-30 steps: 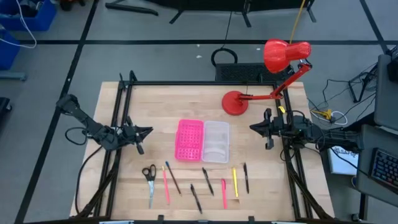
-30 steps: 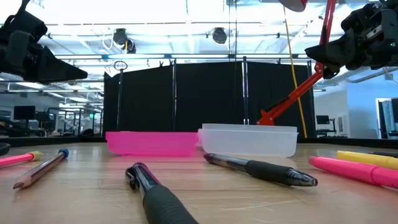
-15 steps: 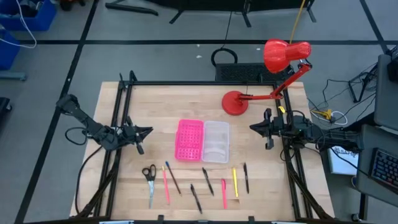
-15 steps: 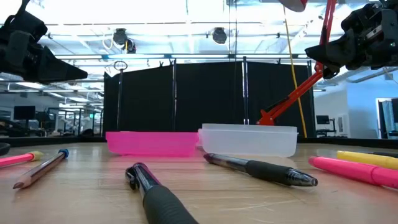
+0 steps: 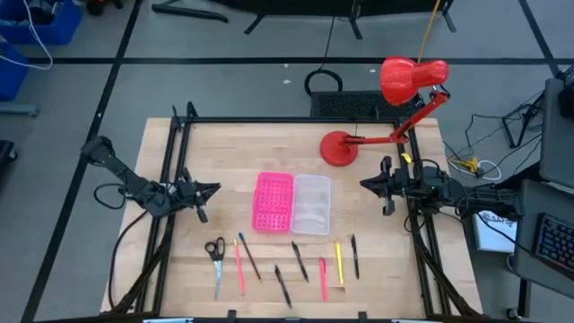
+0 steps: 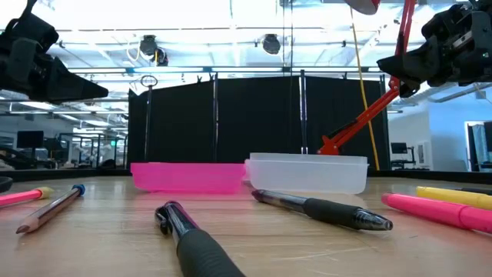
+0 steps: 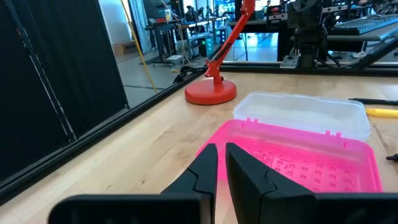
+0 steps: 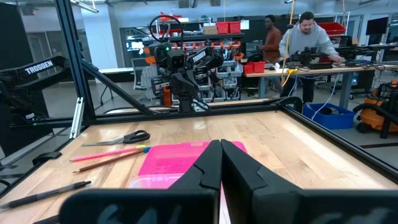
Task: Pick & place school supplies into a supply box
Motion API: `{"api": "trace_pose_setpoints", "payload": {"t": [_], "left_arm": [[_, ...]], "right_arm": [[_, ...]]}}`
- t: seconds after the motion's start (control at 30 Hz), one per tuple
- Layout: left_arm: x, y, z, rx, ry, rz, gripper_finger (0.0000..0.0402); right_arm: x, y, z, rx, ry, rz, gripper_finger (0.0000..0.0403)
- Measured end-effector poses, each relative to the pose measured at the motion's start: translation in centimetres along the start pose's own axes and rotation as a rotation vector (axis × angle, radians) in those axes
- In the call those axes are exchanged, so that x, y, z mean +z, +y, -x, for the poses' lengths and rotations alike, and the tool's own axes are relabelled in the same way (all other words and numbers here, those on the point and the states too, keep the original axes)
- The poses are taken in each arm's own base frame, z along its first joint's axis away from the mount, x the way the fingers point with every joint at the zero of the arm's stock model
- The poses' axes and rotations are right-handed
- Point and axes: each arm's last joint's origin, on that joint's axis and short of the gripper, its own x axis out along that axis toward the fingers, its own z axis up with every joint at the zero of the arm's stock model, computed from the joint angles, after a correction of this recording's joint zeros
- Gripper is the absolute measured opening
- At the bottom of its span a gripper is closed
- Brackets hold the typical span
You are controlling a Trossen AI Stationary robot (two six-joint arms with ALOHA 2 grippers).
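Scissors (image 5: pixel 215 250) blades indistinct from above

High view: straight down over whole bench (image 5: pixel 368 233). Low view: bench height, close behind pens, level toward box (image 6: pixel 250 175). Wrist views: opposite sides, facing inward; box shared by all.

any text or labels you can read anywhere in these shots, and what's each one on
"TROSSEN": white letters on the left arm, seen across the table in the right wrist view.
Signs and bins on the shelves in the room behind: too small to read.
Supply box, scissors, pens and red desk lamp: no readable markings.
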Motion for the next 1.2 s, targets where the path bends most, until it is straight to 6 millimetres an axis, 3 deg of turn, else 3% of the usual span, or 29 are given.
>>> {"api": "trace_pose_setpoints", "payload": {"t": [1.2], "left_arm": [[0.00,0.00,0.00,0.000,0.000,0.000,0.0042]], "right_arm": [[0.37,0.03,0.01,0.003,-0.038,0.002,0.0000]]}}
